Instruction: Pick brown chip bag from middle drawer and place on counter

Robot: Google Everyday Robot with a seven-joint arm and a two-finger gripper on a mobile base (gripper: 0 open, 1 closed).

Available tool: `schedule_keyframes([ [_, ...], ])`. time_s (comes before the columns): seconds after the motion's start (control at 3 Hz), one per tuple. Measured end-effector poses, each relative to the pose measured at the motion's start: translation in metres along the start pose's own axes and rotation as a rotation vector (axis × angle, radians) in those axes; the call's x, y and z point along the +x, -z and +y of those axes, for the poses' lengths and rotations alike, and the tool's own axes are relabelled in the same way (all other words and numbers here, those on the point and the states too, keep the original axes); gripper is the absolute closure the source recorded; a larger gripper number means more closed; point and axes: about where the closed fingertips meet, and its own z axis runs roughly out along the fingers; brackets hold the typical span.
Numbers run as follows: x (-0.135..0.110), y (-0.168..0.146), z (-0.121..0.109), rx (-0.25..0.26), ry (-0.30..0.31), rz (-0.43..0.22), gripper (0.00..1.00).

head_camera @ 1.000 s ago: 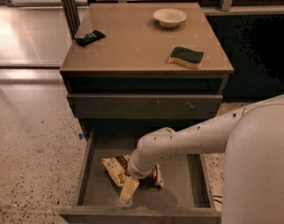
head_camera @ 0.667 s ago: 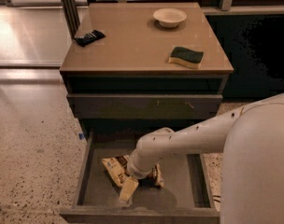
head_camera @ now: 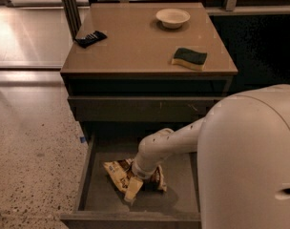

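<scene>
The brown chip bag (head_camera: 115, 171) lies crumpled on the flat bottom of the open middle drawer (head_camera: 101, 200), near its centre. My white arm reaches down from the right into the drawer. My gripper (head_camera: 134, 185) is pressed onto the bag's middle, with the bag showing on both sides of it. The tan counter (head_camera: 135, 42) is the top of the cabinet above the drawer.
On the counter sit a green-and-yellow sponge (head_camera: 189, 57) at the right, a white bowl (head_camera: 172, 17) at the back and a dark packet (head_camera: 90, 38) at the left. A closed drawer front (head_camera: 140, 108) sits above the open drawer. My white body (head_camera: 250, 161) fills the lower right.
</scene>
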Motion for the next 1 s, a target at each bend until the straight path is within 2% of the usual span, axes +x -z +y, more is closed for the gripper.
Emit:
schedule_keyframes([
  [0.33,0.0048,-0.0009,-0.0029,0.003,-0.012,0.008,0.0],
  [0.67,0.0048,-0.0009,-0.0029,0.003,-0.012,0.008,0.17],
  [1.0,0.0048,-0.0009,-0.0029,0.003,-0.012,0.008,0.4],
])
